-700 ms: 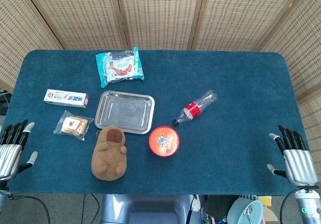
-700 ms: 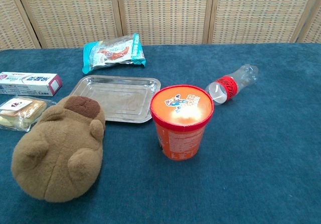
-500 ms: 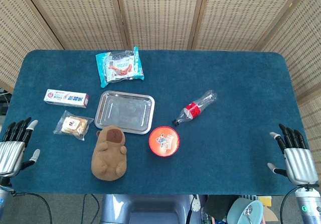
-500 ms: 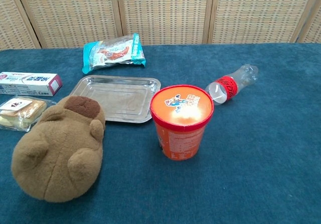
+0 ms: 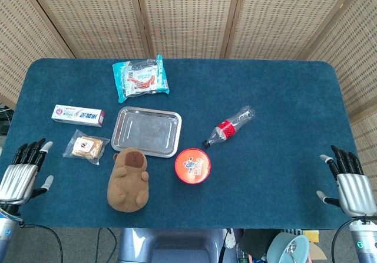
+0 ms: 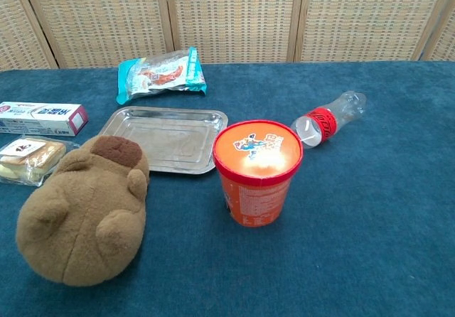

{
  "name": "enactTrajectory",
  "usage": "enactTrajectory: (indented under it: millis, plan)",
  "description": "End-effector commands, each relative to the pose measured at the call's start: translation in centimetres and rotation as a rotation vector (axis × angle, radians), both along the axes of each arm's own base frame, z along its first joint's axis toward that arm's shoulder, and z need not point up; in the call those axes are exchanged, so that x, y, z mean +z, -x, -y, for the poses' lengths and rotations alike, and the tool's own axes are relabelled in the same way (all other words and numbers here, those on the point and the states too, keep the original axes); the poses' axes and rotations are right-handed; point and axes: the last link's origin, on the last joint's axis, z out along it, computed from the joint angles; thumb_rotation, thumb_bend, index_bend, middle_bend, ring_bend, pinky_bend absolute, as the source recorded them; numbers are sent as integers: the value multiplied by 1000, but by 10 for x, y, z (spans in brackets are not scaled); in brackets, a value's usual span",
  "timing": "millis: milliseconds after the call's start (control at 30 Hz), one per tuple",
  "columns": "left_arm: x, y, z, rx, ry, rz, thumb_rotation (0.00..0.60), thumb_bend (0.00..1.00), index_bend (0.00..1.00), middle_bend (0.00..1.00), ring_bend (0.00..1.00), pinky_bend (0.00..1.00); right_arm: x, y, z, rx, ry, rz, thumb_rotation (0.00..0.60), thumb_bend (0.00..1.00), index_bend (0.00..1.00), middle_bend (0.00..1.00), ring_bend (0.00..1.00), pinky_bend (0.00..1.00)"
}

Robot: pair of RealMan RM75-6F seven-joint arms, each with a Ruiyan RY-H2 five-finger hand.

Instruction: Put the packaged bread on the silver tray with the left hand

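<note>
Fingers of the left hand point(image 5: 23, 177) are spread and hold nothing, like the right hand point(image 5: 349, 183). Packaged bread point(image 5: 87, 147) lies just left of the silver tray point(image 5: 146, 131), so its reach looks short.

Left hand point(image 5: 23, 174) empty, back up, fingers spread and pointing forward, thumb out to its right; right hand point(image 5: 349, 183) likewise empty, fingers apart, thumb out to its left.
</note>
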Motion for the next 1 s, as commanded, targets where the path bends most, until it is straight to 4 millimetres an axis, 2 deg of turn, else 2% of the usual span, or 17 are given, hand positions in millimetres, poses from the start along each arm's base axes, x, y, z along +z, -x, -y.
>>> enactTrajectory:
  millis: [33,200,600,1000]
  plan:
    - [2,-12,-9,17,66,20,600,383,0,0,0,0,2,7,-3,-16,5,7,600,90,165,0,0,0]
    - [9,-10,-29,85,129,72,600,382,0,0,0,0,5,11,-2,-5,14,18,600,92,165,0,0,0]
    - [9,4,-64,195,180,91,600,379,0,0,0,0,4,15,3,7,10,24,600,92,165,0,0,0]
    - [-22,8,-101,211,239,97,600,318,0,0,0,0,1,17,4,23,7,29,600,93,165,0,0,0]
